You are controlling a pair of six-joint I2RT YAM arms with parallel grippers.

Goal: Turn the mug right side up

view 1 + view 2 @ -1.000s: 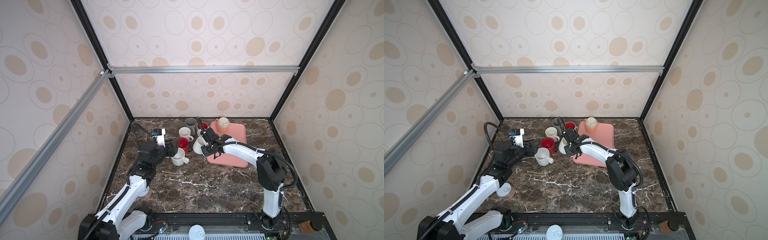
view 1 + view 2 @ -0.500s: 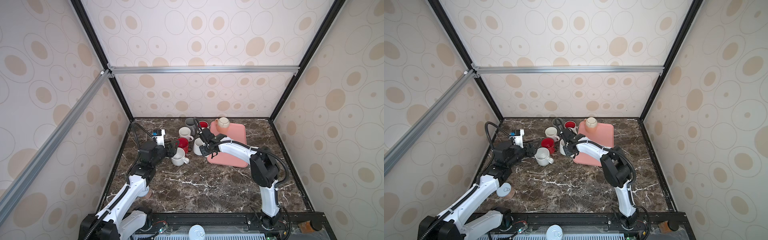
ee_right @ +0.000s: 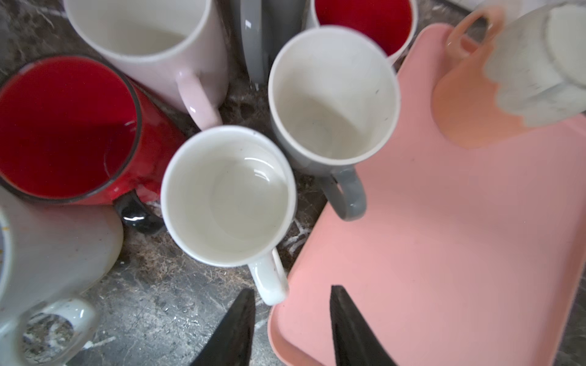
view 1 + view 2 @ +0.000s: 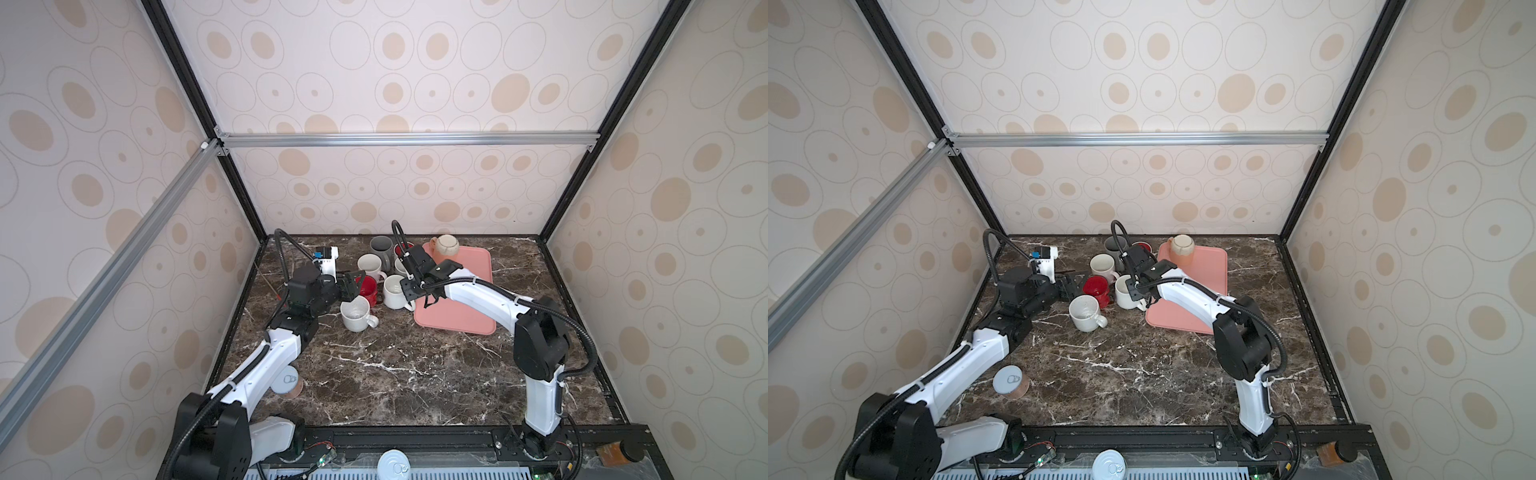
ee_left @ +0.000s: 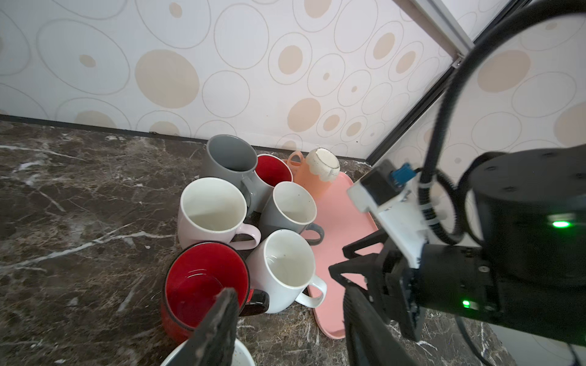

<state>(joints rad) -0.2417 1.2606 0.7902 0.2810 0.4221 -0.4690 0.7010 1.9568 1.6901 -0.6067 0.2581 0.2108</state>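
White mug is standing upright, mouth up, empty and glossy inside. It's sitting on the marble just beside the pink tray, handle pointing along the tray's edge. It's sitting packed close between the red mug and the grey mug, in both top views.

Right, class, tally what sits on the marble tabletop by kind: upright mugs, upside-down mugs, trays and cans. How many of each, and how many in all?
Upright mugs: 7
Upside-down mug: 1
Tray: 1
Can: 1
Total: 10
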